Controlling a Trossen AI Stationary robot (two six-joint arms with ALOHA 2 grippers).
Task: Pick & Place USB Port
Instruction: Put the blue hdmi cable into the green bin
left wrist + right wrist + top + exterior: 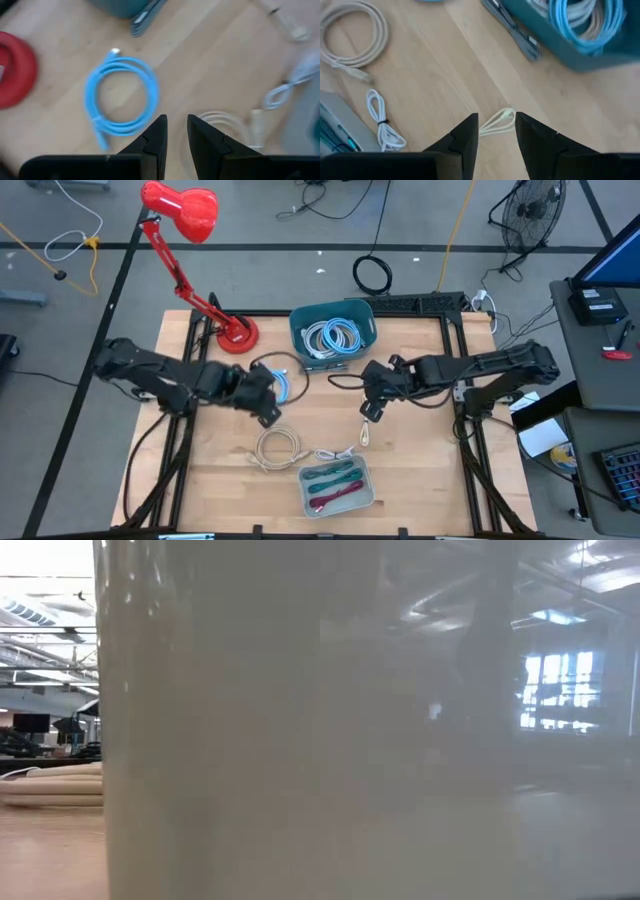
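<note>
Right wrist view: right hand (496, 131) apart over a white cable (497, 123); left hand (176, 136) apart, empty

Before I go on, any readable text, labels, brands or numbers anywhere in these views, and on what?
None can be read.
Teal bin holding coiled cables: no label visible.
Grey tray with red and green cables: no marking legible.
Red desk lamp: no brand visible.
Cables on the table, including the blue coil: no print visible.
Low view: blocked by a pale blurred surface close to the lens.
</note>
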